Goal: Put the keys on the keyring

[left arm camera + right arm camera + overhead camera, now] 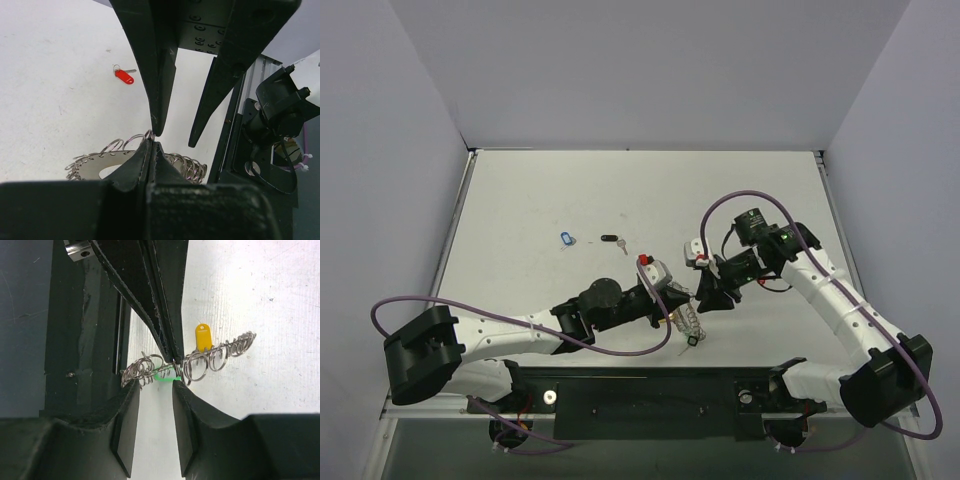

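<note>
Keyring [689, 322] sits near table's [570, 190] front (keys [568, 238] farther back).

Under me lies a bare white tabletop [570, 190], with plain pale walls [650, 70] enclosing three sides.

Bright, even light from overhead washes the white table [530, 210], leaving only faint, soft shadows. The overhead view is sharp. In both wrist views the close black fingers [145, 167] are dark and blurred, while the table beyond glares slightly.
</note>
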{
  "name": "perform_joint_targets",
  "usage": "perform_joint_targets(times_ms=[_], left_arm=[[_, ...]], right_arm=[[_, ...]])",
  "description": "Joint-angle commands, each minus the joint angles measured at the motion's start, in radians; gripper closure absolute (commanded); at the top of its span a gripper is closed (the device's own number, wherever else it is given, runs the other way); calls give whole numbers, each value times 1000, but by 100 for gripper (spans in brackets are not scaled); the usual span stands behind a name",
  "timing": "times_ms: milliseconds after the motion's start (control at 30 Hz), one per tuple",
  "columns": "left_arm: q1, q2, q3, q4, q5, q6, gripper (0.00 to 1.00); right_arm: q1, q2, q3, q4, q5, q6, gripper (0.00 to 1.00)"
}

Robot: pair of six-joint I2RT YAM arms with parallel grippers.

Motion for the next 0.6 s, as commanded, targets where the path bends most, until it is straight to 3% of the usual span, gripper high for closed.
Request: perform_joint_targets(times_ms=[0, 367, 567], left_arm=[[-4, -37, 49, 94, 13, -5, 100], [-4, -43, 34, 106, 45, -10, 100], [-2, -50, 19, 117, 45, -10, 100]], right_arm=[[10, 15, -9, -37, -52, -19, 71], [11, 37, 30, 11, -26, 4, 60], [14, 27, 37, 14, -73, 3, 62]])
